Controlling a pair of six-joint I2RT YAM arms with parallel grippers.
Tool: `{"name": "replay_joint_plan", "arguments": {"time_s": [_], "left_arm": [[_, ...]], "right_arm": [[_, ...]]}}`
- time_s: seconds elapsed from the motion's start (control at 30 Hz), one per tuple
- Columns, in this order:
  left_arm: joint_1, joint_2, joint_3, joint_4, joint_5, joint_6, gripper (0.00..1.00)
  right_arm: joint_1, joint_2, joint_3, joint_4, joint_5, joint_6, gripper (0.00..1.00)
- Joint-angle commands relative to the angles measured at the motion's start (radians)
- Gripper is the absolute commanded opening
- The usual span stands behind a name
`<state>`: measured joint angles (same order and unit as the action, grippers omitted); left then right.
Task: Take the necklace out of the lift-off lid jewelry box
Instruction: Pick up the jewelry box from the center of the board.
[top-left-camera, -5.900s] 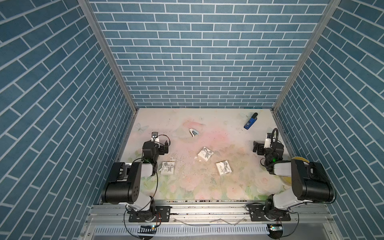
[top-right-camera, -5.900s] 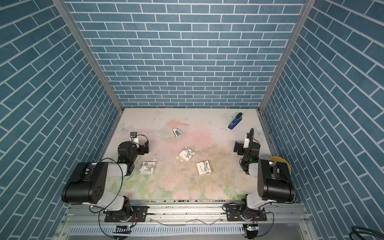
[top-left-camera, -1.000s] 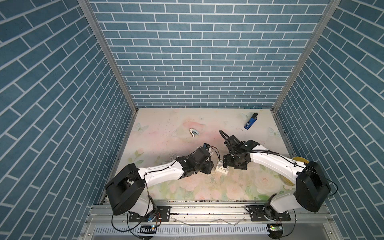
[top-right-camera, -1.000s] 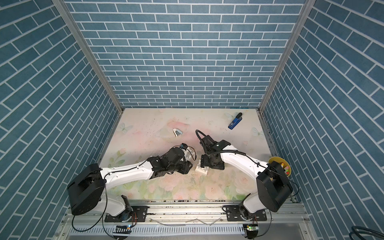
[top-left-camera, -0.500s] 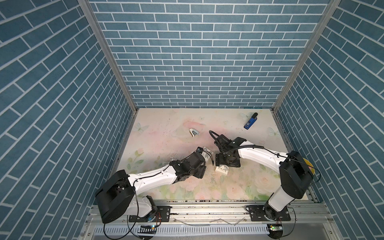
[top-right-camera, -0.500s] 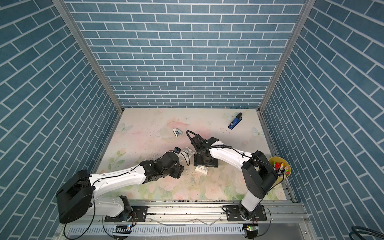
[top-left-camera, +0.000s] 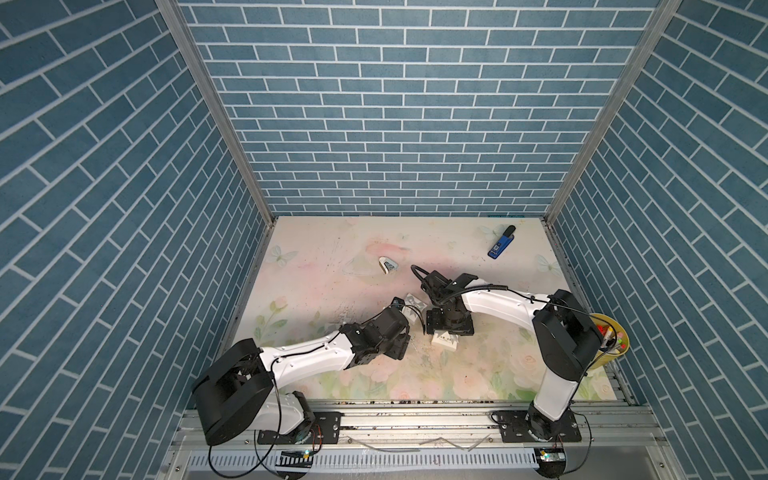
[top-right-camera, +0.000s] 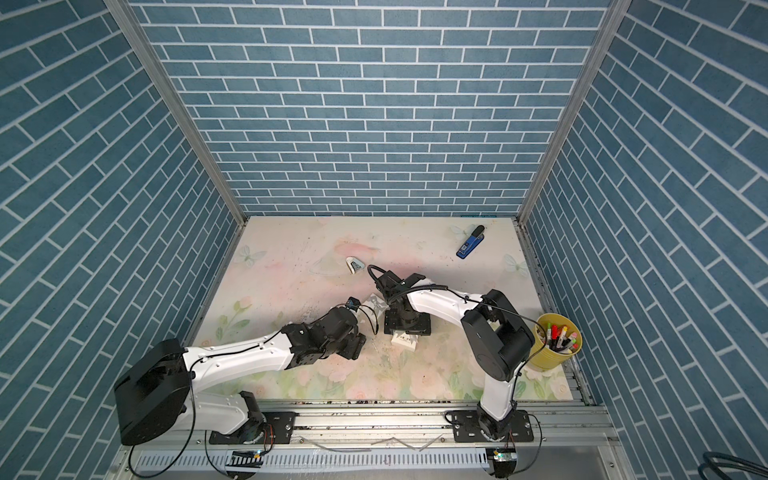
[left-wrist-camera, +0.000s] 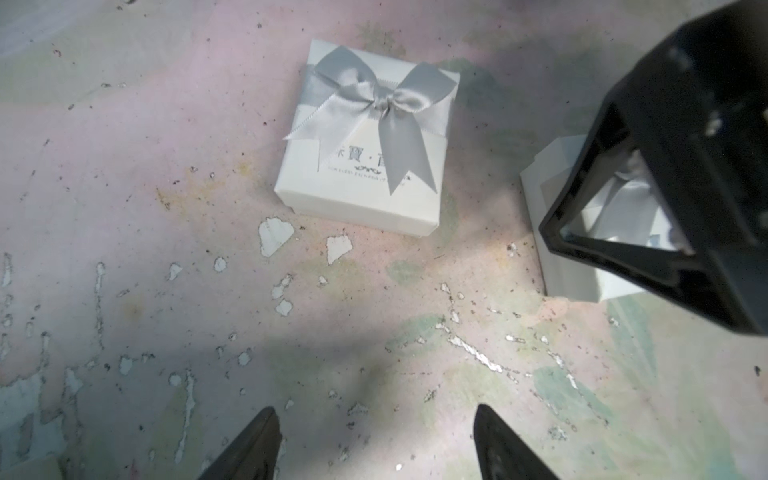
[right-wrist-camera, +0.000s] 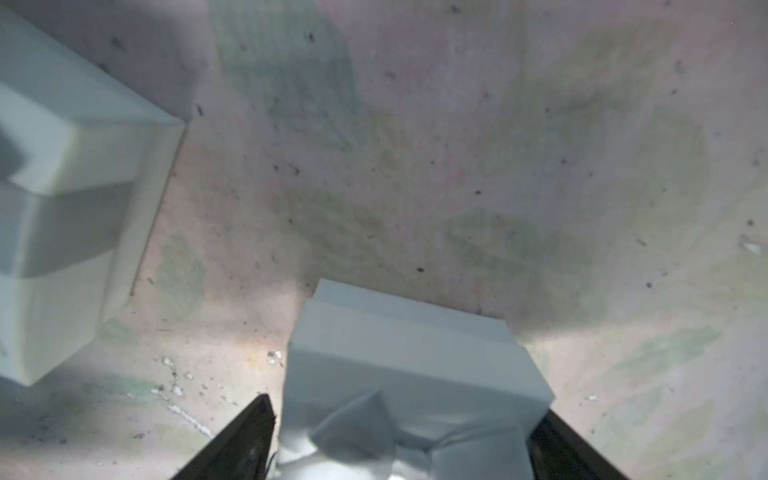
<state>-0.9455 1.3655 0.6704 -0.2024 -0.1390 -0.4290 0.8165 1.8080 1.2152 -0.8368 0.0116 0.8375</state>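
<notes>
Fingers (right-wrist-camera: 245, 440) of the right gripper (right-wrist-camera: 403, 405) stand wide astride the box (right-wrist-camera: 407, 357), lid on, necklace hidden, out on the mat (top-left-camera: 332, 270), and at its 9 o'clock in a top view the left gripper (top-left-camera: 399, 345) has fingers (left-wrist-camera: 249, 449) gaping empty, second box (top-left-camera: 415, 307) at 11 o'clock.

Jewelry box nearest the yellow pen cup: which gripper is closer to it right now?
Right. The right gripper straddles that jewelry box, a jaw on each side. The left gripper hangs open off to its side, not touching it.
</notes>
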Motion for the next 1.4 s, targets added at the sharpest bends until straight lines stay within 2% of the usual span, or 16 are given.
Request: {"name": "replay_joint_plan", "arguments": {"time_s": [0.0,0.13,0.23,0.3,0.33,0.5,0.6,0.77,0.87,1.1,1.37], "left_arm": [[-0.001,0.000,-0.016,0.011,-0.023,0.013,0.76],[0.000,-0.013,-0.038,0.038,-0.025,0.025,0.78],[-0.001,-0.030,-0.060,0.074,-0.024,0.042,0.83],[0.000,-0.043,-0.082,0.107,-0.022,0.061,0.99],[-0.001,-0.052,-0.091,0.128,-0.019,0.079,1.00],[0.000,-0.094,-0.153,0.244,-0.012,0.191,1.00],[-0.001,-0.129,-0.220,0.388,0.034,0.292,1.00],[-0.001,-0.187,-0.428,0.838,0.243,0.486,0.99],[0.000,-0.166,-0.495,1.039,0.292,0.540,1.00],[-0.002,-0.073,-0.440,1.075,0.330,0.597,0.96],[-0.002,0.068,-0.356,1.158,0.383,0.626,0.95]], "right_arm": [[0.005,0.012,0.021,-0.047,0.004,0.018,0.86],[0.006,-0.003,0.009,-0.055,0.009,0.002,0.83],[0.006,-0.017,0.004,-0.065,0.012,-0.020,0.80],[0.006,-0.025,0.004,-0.071,0.009,-0.038,0.80],[0.007,-0.029,0.004,-0.076,0.008,-0.046,0.79],[0.005,-0.041,0.024,-0.114,-0.013,-0.100,0.79],[0.002,-0.045,0.049,-0.160,-0.028,-0.150,0.79],[-0.019,-0.069,0.089,-0.235,-0.089,-0.244,0.79],[-0.041,-0.098,0.108,-0.263,-0.147,-0.286,0.79],[-0.078,-0.136,0.159,-0.298,-0.286,-0.361,0.78],[-0.086,-0.149,0.230,-0.373,-0.336,-0.416,0.78]]}}
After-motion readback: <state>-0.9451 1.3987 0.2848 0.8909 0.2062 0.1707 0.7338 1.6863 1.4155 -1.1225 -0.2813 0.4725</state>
